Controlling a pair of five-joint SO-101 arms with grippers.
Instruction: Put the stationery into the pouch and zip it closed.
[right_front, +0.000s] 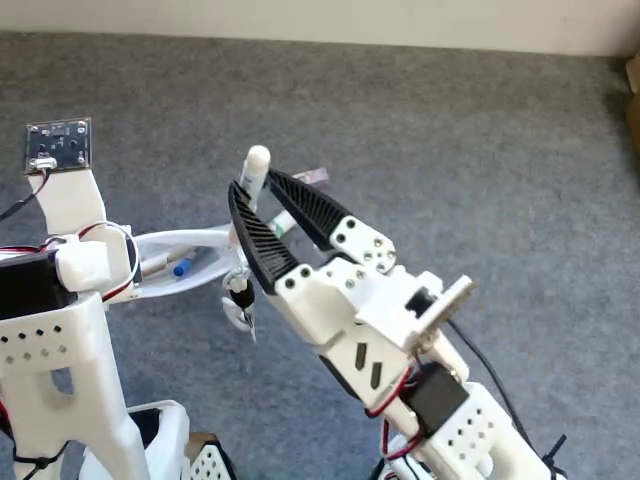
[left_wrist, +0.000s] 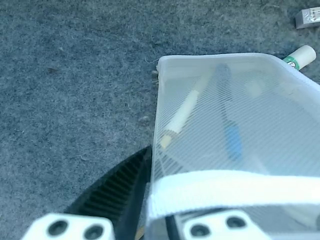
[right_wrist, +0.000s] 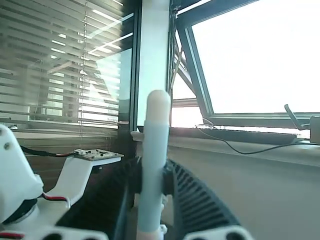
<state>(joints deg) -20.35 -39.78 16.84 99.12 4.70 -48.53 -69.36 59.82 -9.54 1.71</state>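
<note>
Right tool (right_wrist: 152, 175): black ribbed fingers closed on the mid-barrel of a white round-capped pen (right_wrist: 152, 135). In the high view the pen stands steep, cap up and pale tip down. The tip hangs just beside the end of the translucent mesh pouch (right_front: 190, 250) farthest from the left arm.

The pouch stretches from that tip toward the left arm, its long axis crosswise to the pen. Left tool (left_wrist: 150, 200) appears clamped on its white-banded edge. Inside lie a white stick pen (left_wrist: 182, 112) and a blue-barrelled pen (left_wrist: 231, 140).

Judgement: the right arm must tip the pen toward the pouch's length; I cannot make out how wide the mouth stands.

A green-and-white marker (left_wrist: 300, 55) lies just beside the pouch's far edge, with a small grey block (left_wrist: 310, 17) near it. Grey felt counter (right_front: 500, 150) lies open to the right.
</note>
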